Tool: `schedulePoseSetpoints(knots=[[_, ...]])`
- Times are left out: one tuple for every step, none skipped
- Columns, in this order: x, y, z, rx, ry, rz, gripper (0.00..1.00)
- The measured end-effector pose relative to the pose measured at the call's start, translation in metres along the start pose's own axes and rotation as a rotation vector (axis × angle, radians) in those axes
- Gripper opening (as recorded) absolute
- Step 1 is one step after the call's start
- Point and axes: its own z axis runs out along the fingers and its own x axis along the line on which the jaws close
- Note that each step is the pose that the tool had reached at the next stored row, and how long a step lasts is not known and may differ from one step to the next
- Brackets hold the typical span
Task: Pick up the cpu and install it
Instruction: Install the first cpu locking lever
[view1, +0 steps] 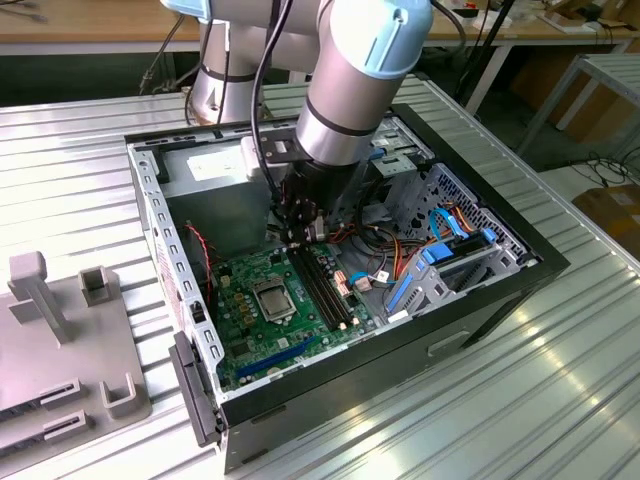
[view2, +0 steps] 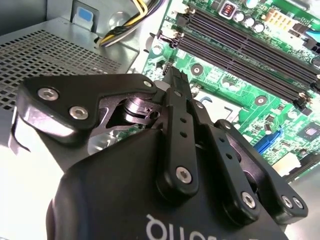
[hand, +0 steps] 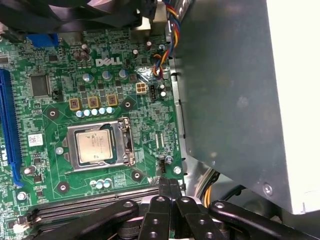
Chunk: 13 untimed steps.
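Note:
The cpu (hand: 95, 146), a small square chip with a dull silver top, lies flat inside the metal socket frame (hand: 126, 145) on the green board (hand: 150, 112). In the exterior view the cpu (view1: 272, 297) sits mid-board inside the open computer case. My gripper (hand: 168, 184) hangs above the board beside the black memory slots (hand: 100, 202), a short way off from the socket. Its two black fingers (view2: 174, 82) are pressed together with nothing between them. In the exterior view the gripper (view1: 298, 238) hovers just behind the socket.
A grey power supply box (hand: 225, 100) stands close beside the gripper, with yellow and black cables (hand: 212, 180) under it. The black case walls (view1: 500, 300) ring the board. Blue drive brackets (view1: 440, 260) stand on the exterior view's right. A grey fixture (view1: 60, 330) rests on the table outside the case.

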Motion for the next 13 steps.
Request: schedulePoseSetpoints(knots=[[0.0006, 0.0000, -0.0001, -0.0001, 0.0001, -0.001, 0.11], [0.0012, -0.0001, -0.0001, -0.0003, 0.0001, -0.003, 0.11], [0.0018, -0.0002, -0.0002, -0.0004, 0.0003, -0.004, 0.11], [0.0023, -0.0003, -0.0003, -0.0005, 0.0004, -0.005, 0.11], [0.0030, -0.0003, -0.0004, -0.0007, 0.0005, -0.007, 0.11], [0.0037, -0.0005, -0.0004, -0.0008, 0.0006, -0.008, 0.11], [0.0046, -0.0006, -0.0006, -0.0010, 0.0007, -0.010, 0.11], [0.0055, -0.0006, -0.0006, -0.0012, 0.0008, -0.011, 0.11], [0.0065, -0.0007, -0.0007, -0.0013, 0.0009, -0.013, 0.11], [0.0076, -0.0008, -0.0009, -0.0015, 0.0010, -0.015, 0.11], [0.0086, -0.0009, -0.0009, -0.0017, 0.0010, -0.016, 0.11], [0.0096, -0.0010, -0.0011, -0.0020, 0.0012, -0.019, 0.11], [0.0103, -0.0011, -0.0012, -0.0021, 0.0013, -0.020, 0.11]])
